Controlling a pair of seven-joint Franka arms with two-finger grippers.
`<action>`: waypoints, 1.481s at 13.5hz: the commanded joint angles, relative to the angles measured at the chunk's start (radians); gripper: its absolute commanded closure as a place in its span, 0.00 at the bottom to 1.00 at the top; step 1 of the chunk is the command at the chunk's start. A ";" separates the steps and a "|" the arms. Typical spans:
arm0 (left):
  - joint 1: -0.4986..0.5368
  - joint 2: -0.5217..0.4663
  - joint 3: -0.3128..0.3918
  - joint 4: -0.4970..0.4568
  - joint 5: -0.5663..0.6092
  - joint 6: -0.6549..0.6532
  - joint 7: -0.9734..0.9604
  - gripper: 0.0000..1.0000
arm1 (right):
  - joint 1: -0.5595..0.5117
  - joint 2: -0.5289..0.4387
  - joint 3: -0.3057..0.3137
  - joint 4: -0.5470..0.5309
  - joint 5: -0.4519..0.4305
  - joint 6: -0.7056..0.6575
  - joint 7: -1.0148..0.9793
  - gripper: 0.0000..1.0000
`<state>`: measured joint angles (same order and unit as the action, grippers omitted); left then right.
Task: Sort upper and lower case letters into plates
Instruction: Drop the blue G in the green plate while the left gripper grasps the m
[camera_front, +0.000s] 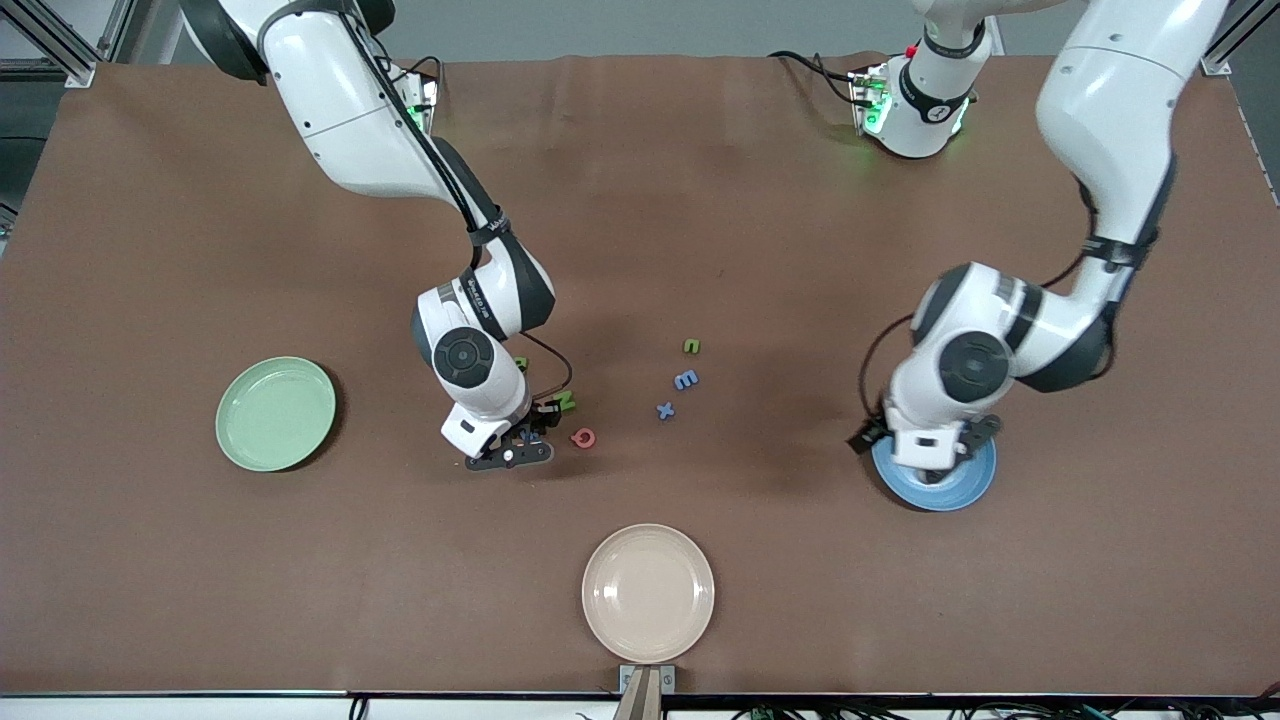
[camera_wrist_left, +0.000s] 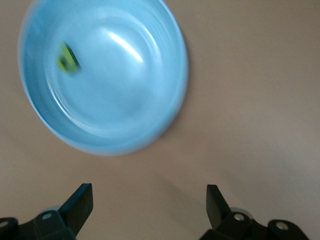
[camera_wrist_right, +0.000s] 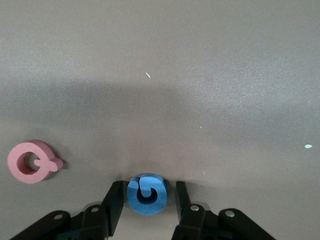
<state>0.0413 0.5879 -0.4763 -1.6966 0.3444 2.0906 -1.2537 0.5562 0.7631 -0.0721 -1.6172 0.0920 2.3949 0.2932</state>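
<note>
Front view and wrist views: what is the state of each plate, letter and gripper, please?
Blue plate: holds one green letter.
Green plate: empty.
Beige plate: empty.
Blue G: on the table, between the right gripper's fingers.
Pink Q: flat on the table.
Left gripper: open, empty, over the blue plate.

Your right gripper (camera_wrist_right: 146, 200) sits low on the table with a blue letter (camera_wrist_right: 147, 193) between its fingers, a pink Q (camera_front: 583, 437) just beside it and a green N (camera_front: 566, 401) close by. Three small letters (camera_front: 685, 380) lie toward mid-table. Your left gripper (camera_wrist_left: 150, 205), fingers spread, hangs over the blue plate (camera_front: 938, 492); bare cloth surrounds the cream plate (camera_front: 648, 592)
</note>
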 joint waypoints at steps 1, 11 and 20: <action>-0.139 0.026 0.007 0.028 -0.012 -0.003 -0.155 0.00 | -0.010 0.012 0.003 0.008 -0.012 0.003 -0.031 0.66; -0.346 0.182 0.013 0.055 0.001 0.246 -0.308 0.00 | -0.197 -0.186 -0.006 -0.047 -0.011 -0.267 -0.378 0.85; -0.382 0.244 0.027 0.086 0.054 0.267 -0.305 0.22 | -0.596 -0.334 -0.006 -0.357 -0.014 -0.128 -0.910 0.83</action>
<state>-0.3254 0.8165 -0.4611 -1.6319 0.3736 2.3421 -1.5550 -0.0220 0.4575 -0.1046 -1.8804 0.0890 2.1930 -0.6069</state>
